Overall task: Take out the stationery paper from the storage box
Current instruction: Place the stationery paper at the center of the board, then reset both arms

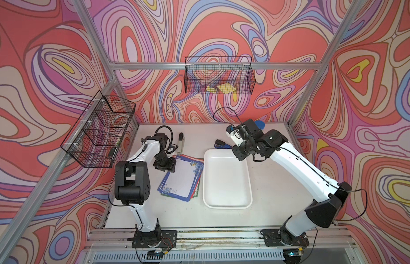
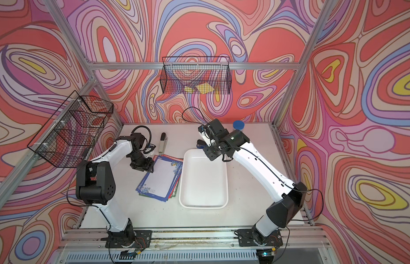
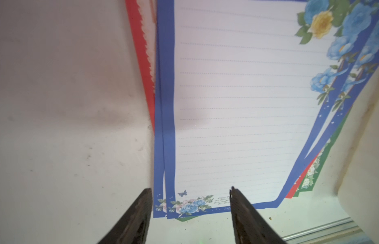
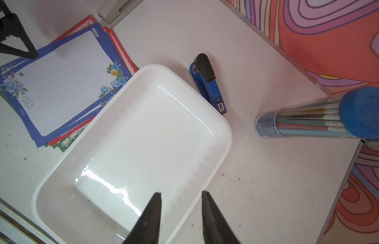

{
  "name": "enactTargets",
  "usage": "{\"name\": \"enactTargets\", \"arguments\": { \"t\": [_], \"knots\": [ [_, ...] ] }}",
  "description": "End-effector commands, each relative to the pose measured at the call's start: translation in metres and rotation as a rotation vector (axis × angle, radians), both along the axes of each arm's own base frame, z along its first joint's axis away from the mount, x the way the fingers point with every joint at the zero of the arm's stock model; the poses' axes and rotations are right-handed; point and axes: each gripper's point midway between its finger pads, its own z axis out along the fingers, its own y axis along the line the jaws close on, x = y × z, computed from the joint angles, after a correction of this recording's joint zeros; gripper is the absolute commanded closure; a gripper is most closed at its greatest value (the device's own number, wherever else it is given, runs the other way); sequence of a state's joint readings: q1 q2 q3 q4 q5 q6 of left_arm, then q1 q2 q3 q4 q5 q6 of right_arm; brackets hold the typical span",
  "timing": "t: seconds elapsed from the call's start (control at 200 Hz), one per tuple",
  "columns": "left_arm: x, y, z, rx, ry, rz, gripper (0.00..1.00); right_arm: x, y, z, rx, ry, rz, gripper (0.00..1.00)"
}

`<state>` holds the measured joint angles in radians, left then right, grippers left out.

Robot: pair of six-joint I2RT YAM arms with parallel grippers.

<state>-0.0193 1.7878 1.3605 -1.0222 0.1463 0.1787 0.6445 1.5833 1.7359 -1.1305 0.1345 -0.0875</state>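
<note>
stationery paper (image 1: 180,180): fanned stack lying on the table (image 1: 268,205), outside the box, its far corner under the left claw (image 3: 190,190).
storage box (image 1: 228,206): just beside the paper, far end under the right claw (image 4: 181,193).
left claw: jaws wide apart, holding nothing.
right claw: jaws partly apart, holding nothing.
blue stapler (image 4: 207,82): beyond the right claw, just beside the box.

Stapler (image 4: 207,84), at 12 o'clock of the tray (image 4: 154,67): "50" on a small label near one end.
Paper (image 4: 63,84): cursive lines in one corner, illegible.
Pencil tube (image 4: 307,120): label print illegible.
</note>
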Motion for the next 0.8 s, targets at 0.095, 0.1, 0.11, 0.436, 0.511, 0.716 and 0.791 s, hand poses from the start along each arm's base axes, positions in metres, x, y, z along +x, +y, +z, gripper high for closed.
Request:
{"name": "enactTargets", "arguments": {
  "t": [0.095,0.1,0.11,0.436,0.511,0.716,0.791],
  "knots": [
    [0.02,0.016,0.037,0.051,-0.227,0.044,0.35,0.01,-0.006,0.017,-0.01,-0.085,-0.042,0.64],
    [0.021,0.016,0.039,0.053,-0.24,0.046,0.35,0.011,-0.006,0.017,-0.01,-0.088,-0.045,0.64],
    [0.023,0.016,0.041,0.053,-0.255,0.049,0.35,0.011,-0.007,0.019,-0.009,-0.098,-0.049,0.64],
    [0.049,0.036,0.116,0.033,-1.039,0.292,0.29,0.05,-0.091,0.084,0.156,-0.619,-0.47,0.55],
    [0.041,0.047,0.12,0.052,-1.163,0.367,0.26,0.052,-0.124,0.083,0.253,-0.682,-0.573,0.54],
    [0.017,0.067,0.071,0.115,-1.168,0.484,0.26,0.067,-0.192,-0.001,0.239,-0.721,-0.745,0.48],
    [0.014,0.068,0.051,0.118,-1.15,0.505,0.26,0.07,-0.207,-0.031,0.228,-0.75,-0.769,0.48]
  ]
}}
